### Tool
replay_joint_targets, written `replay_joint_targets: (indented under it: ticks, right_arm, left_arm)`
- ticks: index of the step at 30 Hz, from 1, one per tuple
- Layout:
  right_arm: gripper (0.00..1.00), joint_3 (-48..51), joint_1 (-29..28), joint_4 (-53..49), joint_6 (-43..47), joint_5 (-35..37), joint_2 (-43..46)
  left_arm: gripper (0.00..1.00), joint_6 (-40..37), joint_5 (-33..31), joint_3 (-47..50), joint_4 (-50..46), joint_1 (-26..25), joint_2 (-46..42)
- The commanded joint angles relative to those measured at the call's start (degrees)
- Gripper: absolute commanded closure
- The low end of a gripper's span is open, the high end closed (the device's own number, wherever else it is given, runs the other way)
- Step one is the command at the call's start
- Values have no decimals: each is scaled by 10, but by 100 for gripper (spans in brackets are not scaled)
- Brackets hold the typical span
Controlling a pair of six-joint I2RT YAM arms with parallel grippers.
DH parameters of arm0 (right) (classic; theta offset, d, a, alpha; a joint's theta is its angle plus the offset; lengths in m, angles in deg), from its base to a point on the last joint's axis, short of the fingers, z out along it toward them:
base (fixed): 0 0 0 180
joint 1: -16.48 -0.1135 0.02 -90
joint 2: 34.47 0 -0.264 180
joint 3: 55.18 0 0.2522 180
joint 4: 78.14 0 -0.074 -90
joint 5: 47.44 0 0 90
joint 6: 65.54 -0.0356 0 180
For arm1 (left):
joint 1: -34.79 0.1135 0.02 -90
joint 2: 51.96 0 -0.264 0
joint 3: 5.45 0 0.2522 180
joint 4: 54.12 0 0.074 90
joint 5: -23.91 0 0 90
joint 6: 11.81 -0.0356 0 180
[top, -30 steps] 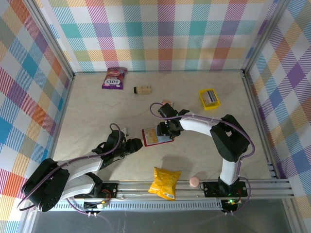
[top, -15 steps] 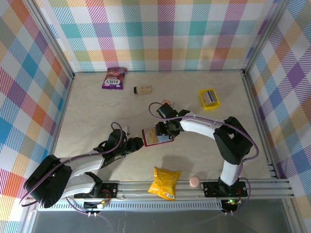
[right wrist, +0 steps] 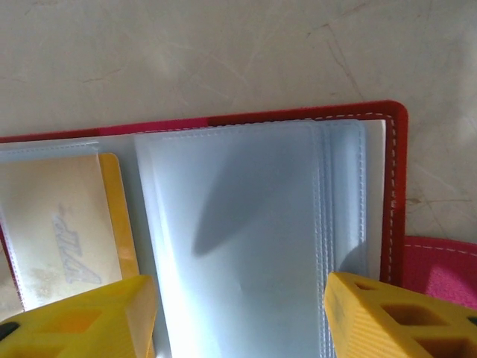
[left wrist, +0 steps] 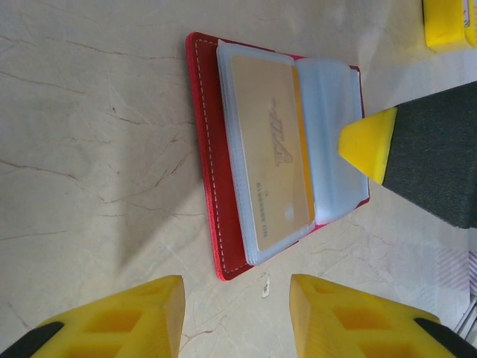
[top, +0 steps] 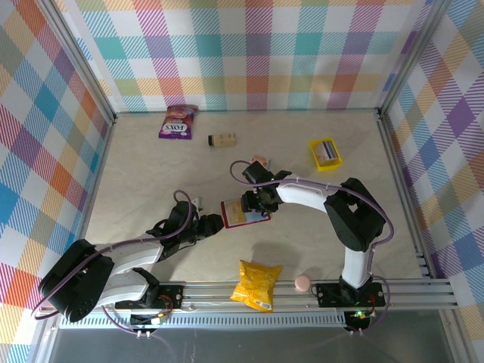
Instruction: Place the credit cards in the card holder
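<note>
**Desk:** What sits at the left?

**Photographer:** A purple snack packet (top: 178,121) lies at the far edge of the pale, marble-patterned tabletop (top: 144,174). Nearer the camera, the left claw (top: 215,223) reaches in low from the left. Its yellow fingers stand apart with only bare tabletop between them, and it grips nothing.

**Desk:** And the card holder?

**Photographer:** The red card holder (top: 238,215) lies open and flat near the middle of the tabletop, just right of the left claw's tips and not touching them. A gold credit card (left wrist: 272,149) is already tucked into one of its clear sleeves (right wrist: 238,224), on the half nearer the left claw. The sleeve beside it looks empty.

**Desk:** What about the right side?

**Photographer:** The right claw (top: 252,203) hangs over the holder's right half. Its fingers are spread wide on either side of the empty sleeve and are clamped on nothing. In the left wrist view, one yellow fingertip (left wrist: 369,142) meets the edge of the sleeves. Whether it presses on them cannot be told.

**Desk:** Anything else in the frame?

**Photographer:** A small tan container (top: 222,139) lies toward the back. A yellow chip bag (top: 257,284) rests at the near rail. A yellow tray (top: 326,153) sits well to the right, far from the holder.
</note>
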State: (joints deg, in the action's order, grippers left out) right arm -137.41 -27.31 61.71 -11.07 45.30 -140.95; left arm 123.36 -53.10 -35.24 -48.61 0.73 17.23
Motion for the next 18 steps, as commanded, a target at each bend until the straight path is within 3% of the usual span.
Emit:
replay_joint_targets:
  ticks: [1, 8, 18]
  right_arm:
    - [39, 2, 7, 11, -15, -32, -14]
    - [39, 32, 13, 76, -39, -87, 0]
    - [41, 38, 13, 101, -45, -93, 26]
  left_arm:
    - [59, -14, 9, -15, 10, -5, 7]
    - [59, -11, 12, -14, 21, -4, 23]
    - [59, -11, 7, -10, 16, -5, 12]
